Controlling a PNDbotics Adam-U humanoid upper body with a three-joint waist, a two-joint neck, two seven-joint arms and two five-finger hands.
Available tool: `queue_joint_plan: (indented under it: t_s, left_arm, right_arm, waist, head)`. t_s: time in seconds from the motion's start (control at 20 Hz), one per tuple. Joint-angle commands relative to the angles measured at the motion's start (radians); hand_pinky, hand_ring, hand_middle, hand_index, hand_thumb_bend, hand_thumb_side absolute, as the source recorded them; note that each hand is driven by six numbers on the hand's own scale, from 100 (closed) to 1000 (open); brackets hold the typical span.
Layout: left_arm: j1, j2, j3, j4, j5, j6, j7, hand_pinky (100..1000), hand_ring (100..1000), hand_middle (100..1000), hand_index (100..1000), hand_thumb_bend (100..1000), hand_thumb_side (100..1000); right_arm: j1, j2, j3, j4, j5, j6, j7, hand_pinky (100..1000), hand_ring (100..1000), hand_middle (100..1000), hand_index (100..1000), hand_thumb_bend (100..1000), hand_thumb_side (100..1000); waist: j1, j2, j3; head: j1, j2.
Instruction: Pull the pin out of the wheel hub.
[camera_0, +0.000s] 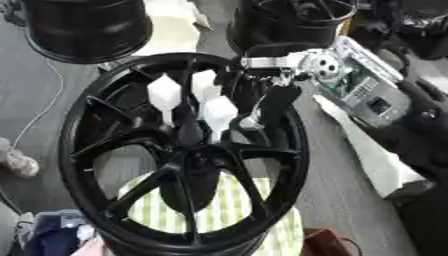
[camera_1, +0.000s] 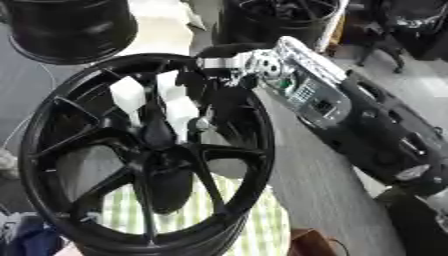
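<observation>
Right hand (camera_0: 262, 102) reaches in from the upper right, over the far right rim of the wheel (camera_0: 87, 105). Its dark fingers curl down into the wheel's face, toward a small pale part at about the height of the pins; whether they pinch that part cannot be told. A silver wrist joint (camera_0: 319, 65) sits just behind the hand, and the arm (camera_1: 367, 125) runs off toward the right edge, black with a grey panel on it.

Three white pins stand in the hub area, just left of the hand: one on the left (camera_0: 164, 95), one farther back (camera_0: 205, 85), one nearest the fingers (camera_0: 220, 112). Each has a broad white head and a thin stem going down among the spokes. All three sit in the wheel.

The wheel is black, many-spoked, tilted up toward the camera, and fills the middle. Under it, through the spokes, shows a green-and-white checked cloth (camera_0: 219, 210).

Two more black rims lie far: one upper left (camera_0: 83, 27), one upper middle (camera_0: 289, 20).
</observation>
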Motion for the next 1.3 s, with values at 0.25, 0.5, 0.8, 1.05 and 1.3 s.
queue_joint_plan:
  t_s: [0.25,0.5,0.8,1.05,1.3]
  left_arm:
    - [-0.009,0.010,0.000,-0.012,0.004,-0.003,-0.007,606,698,639,875,100,721]
    - [-0.013,0.009,-0.001,-0.012,0.005,-0.005,-0.008,607,698,639,875,100,721]
    - [-0.015,0.009,-0.001,-0.012,0.006,-0.006,-0.009,607,698,639,875,100,721]
    - [-0.017,0.009,-0.001,-0.011,0.005,-0.007,-0.010,607,698,640,875,100,720]
    - [-0.019,0.008,-0.001,-0.011,0.006,-0.008,-0.011,607,698,640,876,100,720]
  right_arm:
    - [-0.020,0.001,0.001,-0.004,0.001,0.073,0.082,495,496,824,869,391,225]
    - [-0.024,0.016,0.011,0.015,0.002,0.067,0.077,488,493,823,866,383,213]
    - [-0.024,0.027,0.022,0.036,0.009,0.058,0.078,503,492,813,849,359,177]
    - [-0.019,0.032,0.023,0.054,0.015,0.054,0.082,496,484,794,822,343,153]
    - [-0.018,0.038,0.025,0.065,0.008,0.048,0.068,456,459,740,759,318,125]
  waist:
    - [0.007,-0.012,0.004]
    - [0.008,-0.010,0.010]
    - [0.008,-0.008,0.014]
    - [0.009,-0.007,0.015]
    - [0.009,-0.005,0.017]
  head:
    - [-0.006,-0.001]
    - [-0.009,-0.003]
    - [-0.010,-0.004]
    - [-0.011,-0.005]
    - [-0.011,-0.007]
